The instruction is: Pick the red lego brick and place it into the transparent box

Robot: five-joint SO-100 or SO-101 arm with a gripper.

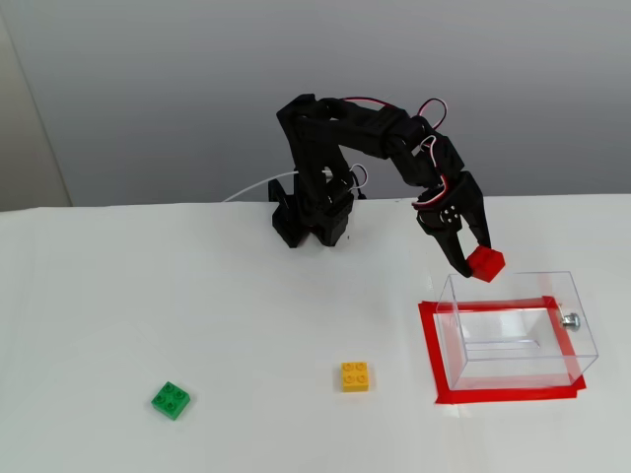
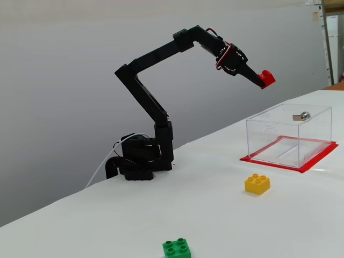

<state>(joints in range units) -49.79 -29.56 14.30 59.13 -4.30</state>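
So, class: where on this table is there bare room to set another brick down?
Widest bare patch: left of the arm base, above the green brick. Also between the yellow brick and the base. Crowded: the transparent box, with the claw above it.

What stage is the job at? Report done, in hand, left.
Done: the red lego brick is picked up, clamped in the gripper. In hand: it hangs in the air beside the transparent box. Left: move it over the empty box and release.
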